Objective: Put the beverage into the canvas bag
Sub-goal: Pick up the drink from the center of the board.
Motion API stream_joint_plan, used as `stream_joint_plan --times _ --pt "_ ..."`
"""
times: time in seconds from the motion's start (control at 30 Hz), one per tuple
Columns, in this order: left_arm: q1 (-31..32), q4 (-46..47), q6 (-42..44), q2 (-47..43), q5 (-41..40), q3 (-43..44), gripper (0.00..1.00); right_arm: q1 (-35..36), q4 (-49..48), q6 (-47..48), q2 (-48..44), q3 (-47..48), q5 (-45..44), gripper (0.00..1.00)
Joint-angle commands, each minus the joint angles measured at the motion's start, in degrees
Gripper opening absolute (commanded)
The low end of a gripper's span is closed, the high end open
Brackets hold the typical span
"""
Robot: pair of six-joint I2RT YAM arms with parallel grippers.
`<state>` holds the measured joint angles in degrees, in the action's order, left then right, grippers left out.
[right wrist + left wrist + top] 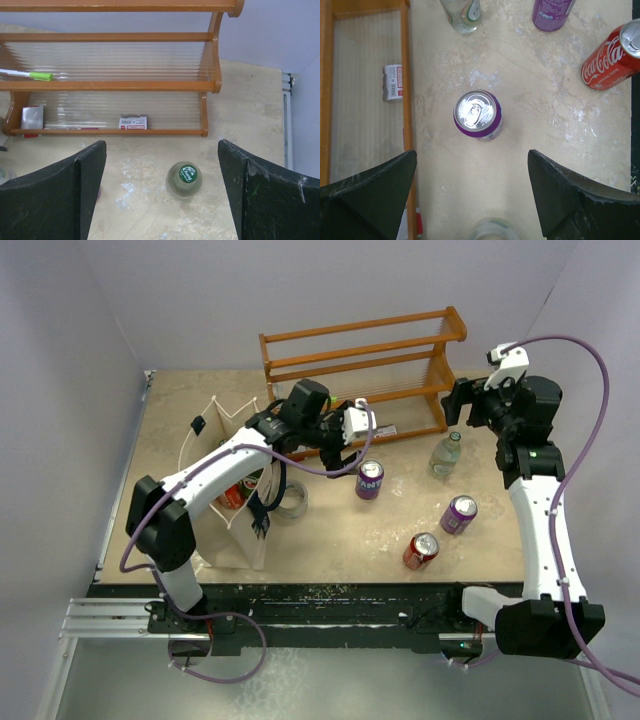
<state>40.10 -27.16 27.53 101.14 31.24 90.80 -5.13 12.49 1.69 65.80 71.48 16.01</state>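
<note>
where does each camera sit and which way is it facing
Top external: above and behind the arms, looking down at the table; shows both arms, the cream canvas bag, the orange-brown wooden rack.
Left wrist: on the left arm, facing straight down at the upright purple can; open left pincer below.
Right wrist: on the right arm, tilted down toward the rack and green-capped glass bottle; open right pincer below.
Shared: both wrist views catch the bottle and rack.

Top view, positions read from the middle can (pixel 369 480) on the table (pixel 330 540): rack (pixel 360 370) at 12 o'clock, bottle (pixel 446 454) at 2, right can (pixel 459 513) at 4, near can (pixel 420 551) at 5, jar (pixel 291 502) at 9, bag (pixel 232 540) just beyond the jar.
</note>
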Motion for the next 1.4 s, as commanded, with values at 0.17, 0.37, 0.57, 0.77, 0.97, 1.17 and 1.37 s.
stream_joint_plan --times 0.17,0.37,0.57,0.77,0.97,1.17,1.37 --pt "2.5 3.4 -2.9 10.2 -2.0 6.3 0.97 -2.3 -3.4 -2.9 -2.3 -2.0 2.3 0.93" --pt "3.2 4.1 -4.2 13.8 -1.8 7.2 0.99 -3.3 -3.6 -3.2 -2.6 -2.4 2.4 0.93" --pt "3.5 4.6 -6.8 18.0 -2.2 9.9 0.99 -4.1 -3.7 -3.8 -2.9 -2.4 2.9 0.93" --pt "4.5 5.0 -8.4 21.5 -2.3 12.0 0.94 -4.7 -3.7 -3.9 -3.1 -2.9 3.0 0.93" --pt "5.1 6.1 -9.0 21.2 -2.2 10.7 0.87 -5.5 -3.9 -4.4 -3.4 -3.6 3.4 0.93" --pt "5.8 6.9 -9.3 21.0 -3.5 10.5 0.81 -6.1 -4.0 -4.7 -3.7 -3.8 4.0 0.93" --pt "6.0 6.8 -9.2 20.0 -4.6 10.3 0.72 -6.4 -4.1 -5.0 -3.9 -4.2 4.4 0.93"
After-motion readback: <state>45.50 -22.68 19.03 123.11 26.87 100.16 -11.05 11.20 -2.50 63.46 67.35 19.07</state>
